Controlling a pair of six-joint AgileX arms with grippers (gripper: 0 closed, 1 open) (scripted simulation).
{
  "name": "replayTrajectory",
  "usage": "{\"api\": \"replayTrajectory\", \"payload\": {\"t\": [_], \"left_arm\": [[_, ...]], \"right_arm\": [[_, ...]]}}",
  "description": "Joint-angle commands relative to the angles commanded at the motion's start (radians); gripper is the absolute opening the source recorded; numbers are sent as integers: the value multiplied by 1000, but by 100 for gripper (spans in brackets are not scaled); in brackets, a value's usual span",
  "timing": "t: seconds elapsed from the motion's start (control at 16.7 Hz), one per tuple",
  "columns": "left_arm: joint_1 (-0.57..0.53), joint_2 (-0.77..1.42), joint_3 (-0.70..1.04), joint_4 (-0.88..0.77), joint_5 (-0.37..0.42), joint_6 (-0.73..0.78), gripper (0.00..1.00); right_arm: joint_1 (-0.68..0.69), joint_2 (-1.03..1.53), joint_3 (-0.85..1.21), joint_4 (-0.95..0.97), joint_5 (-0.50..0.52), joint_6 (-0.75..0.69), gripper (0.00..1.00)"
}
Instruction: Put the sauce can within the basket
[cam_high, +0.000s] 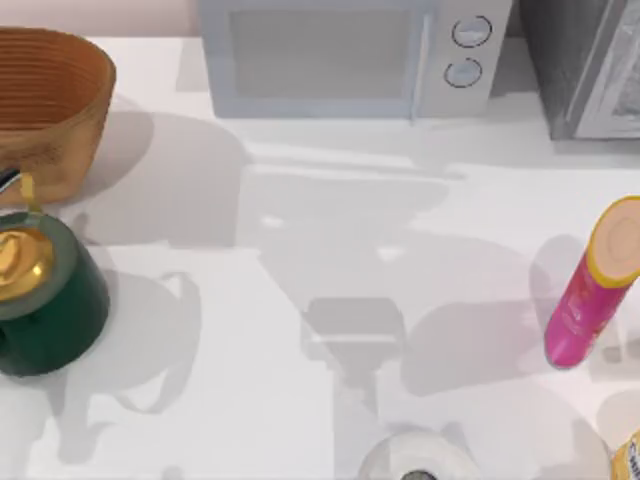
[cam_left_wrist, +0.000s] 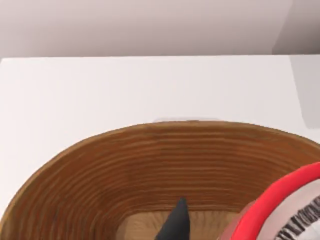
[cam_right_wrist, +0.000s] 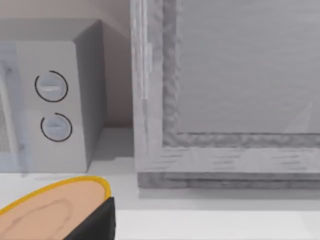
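Note:
The tan-orange woven basket stands at the table's far left corner. In the left wrist view I look down into the basket, with its ribbed wall and its floor below. The red sauce can, with its silvery top, hangs close above the basket's inside. My left gripper is shut on the can. One black fingertip shows beside the can; the other is hidden behind it. A dark part of my right gripper shows in the right wrist view, next to the tube's yellow-rimmed lid.
A dark green pot with a gold knob stands just in front of the basket. A microwave and a grey cabinet line the back edge. A pink tube stands at the right, and a white round object lies at the front.

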Motion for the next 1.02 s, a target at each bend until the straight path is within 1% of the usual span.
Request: {"api": "replayTrajectory", "payload": {"t": [0.36,0.78,1.02], "left_arm": [[3,6,2,-2,-7,-4,0],[-6,127,-36,166,-16,-13,0],[-6,136,-40,175,-16,-15,0]], "right_arm": [[0,0,0,0,0,0,100],[0,0,0,0,0,0,100],[0,0,0,0,0,0,100]]}}
